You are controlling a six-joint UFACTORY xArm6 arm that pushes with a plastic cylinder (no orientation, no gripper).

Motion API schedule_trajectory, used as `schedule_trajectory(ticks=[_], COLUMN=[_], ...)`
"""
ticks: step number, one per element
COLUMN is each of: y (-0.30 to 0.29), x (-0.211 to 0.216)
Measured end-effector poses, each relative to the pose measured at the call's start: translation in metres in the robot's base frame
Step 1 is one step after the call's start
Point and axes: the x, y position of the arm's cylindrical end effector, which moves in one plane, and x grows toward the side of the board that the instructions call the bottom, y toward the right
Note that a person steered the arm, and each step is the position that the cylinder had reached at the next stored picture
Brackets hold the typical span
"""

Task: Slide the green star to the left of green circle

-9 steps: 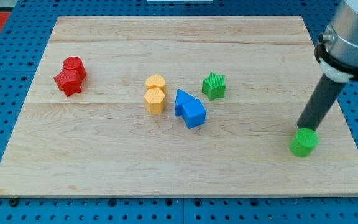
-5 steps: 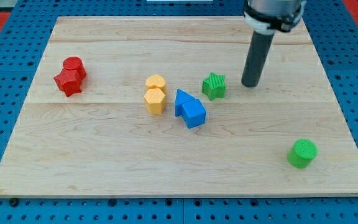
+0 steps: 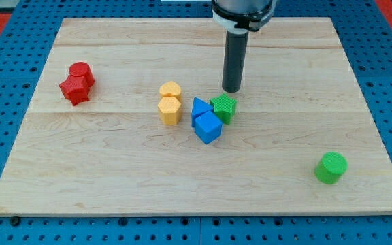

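Green star (image 3: 223,108) sat mid-board, pressed against two blue blocks (image 3: 205,121) on its left. My tip (image 3: 231,90), a bare rod with no fingers to spread or pinch, stood just above the star toward the view's top. Green circle (image 3: 331,167) lay well apart, lower right. Yellow blocks (image 3: 170,102) and red blocks (image 3: 77,82) stood further left on the wooden board (image 3: 148,177).

Two red blocks (image 3: 77,82) are sitting touching each other near the view's left on the wooden tabletop (image 3: 148,177). Two yellow blocks (image 3: 170,102) are standing together mid-board, with two blue blocks (image 3: 205,121) huddling just to their right.
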Motion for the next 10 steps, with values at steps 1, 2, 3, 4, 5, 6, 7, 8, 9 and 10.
schedule_trajectory(ticks=[1,2,3,4,5,6,7,8,9,10], y=[-0.048,-0.016,0.028,0.028,-0.023,-0.038,0.01,0.044,0.006,0.004], x=[0.007,0.047,0.087,0.116,0.123,0.134,0.135,0.144,0.156,0.174])
